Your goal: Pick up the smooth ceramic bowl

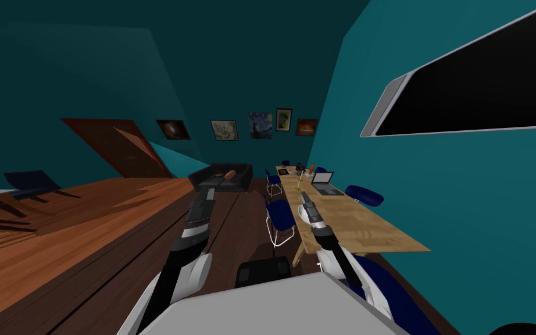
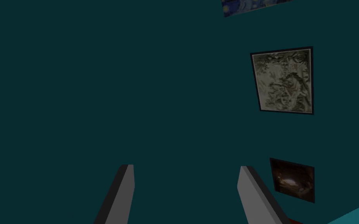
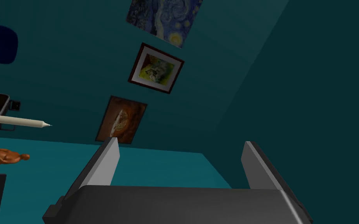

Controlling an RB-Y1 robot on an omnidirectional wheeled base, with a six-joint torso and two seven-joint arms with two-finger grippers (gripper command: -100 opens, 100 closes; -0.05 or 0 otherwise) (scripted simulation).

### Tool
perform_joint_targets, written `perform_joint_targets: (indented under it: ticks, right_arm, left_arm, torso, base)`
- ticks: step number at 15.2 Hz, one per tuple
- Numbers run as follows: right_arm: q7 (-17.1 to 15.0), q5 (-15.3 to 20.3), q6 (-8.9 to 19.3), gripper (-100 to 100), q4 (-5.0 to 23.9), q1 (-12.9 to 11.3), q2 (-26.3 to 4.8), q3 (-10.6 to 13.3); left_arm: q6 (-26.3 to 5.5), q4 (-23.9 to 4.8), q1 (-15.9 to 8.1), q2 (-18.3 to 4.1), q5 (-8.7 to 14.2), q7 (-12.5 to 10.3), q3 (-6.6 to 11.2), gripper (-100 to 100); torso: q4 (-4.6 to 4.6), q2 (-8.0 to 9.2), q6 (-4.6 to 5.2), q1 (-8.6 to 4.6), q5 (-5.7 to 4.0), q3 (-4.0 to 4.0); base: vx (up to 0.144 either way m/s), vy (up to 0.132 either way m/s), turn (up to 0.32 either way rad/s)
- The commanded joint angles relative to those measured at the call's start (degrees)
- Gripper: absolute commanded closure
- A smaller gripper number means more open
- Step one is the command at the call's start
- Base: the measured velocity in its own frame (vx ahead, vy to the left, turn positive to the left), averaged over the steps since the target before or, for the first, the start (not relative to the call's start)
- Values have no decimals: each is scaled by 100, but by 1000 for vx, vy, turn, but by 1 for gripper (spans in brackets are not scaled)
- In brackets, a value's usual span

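A small white rounded thing, seemingly the bowl [image 1: 301, 214], sits on the near left edge of the long wooden table [image 1: 365, 224]. It is partly hidden behind my right gripper [image 1: 306, 198], which hovers just over it, fingers pointing down the table. In the right wrist view the right gripper [image 3: 180, 140] is open and holds nothing. My left gripper [image 1: 209, 192] is raised over the dark floor, left of the table and well apart from the bowl. The left gripper [image 2: 186, 167] is open with nothing between its fingers.
Farther along the table stand a laptop [image 1: 325, 183] and a pale candle [image 1: 299, 181]. Blue chairs [image 1: 281, 218] [image 1: 364, 195] flank the table. A dark sofa [image 1: 223, 177] stands at the far wall, and a black box [image 1: 264, 270] sits on the floor close by.
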State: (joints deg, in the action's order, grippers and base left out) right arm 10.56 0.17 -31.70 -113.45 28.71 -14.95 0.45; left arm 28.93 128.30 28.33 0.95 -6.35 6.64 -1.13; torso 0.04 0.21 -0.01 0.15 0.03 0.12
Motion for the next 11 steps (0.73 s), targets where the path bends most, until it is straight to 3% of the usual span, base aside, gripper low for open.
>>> perform_joint_targets:
  ticks: [1,4,6,11]
  right_arm:
    - [13,54,2,-100,238,3,-219,46]
    - [69,217,60,-100,631,13,-616,193]
    - [69,217,60,-100,761,13,-697,193]
    - [162,489,157,-100,1507,19,-1340,437]
  left_arm:
    - [0,0,0,0,0,0,0,0]
    - [0,0,0,0,0,0,0,0]
    - [0,0,0,0,0,0,0,0]
    - [0,0,0,0,0,0,0,0]
  torso:
    - [0,0,0,0,0,0]
    - [1,2,0,0,0,1]
    - [1,1,-1,1,0,1]
    - [-1,-4,1,1,1,-2]
  base:
    - [-47,49,71]
    - [-53,46,95]
    - [-37,40,67]
    - [-37,50,115]
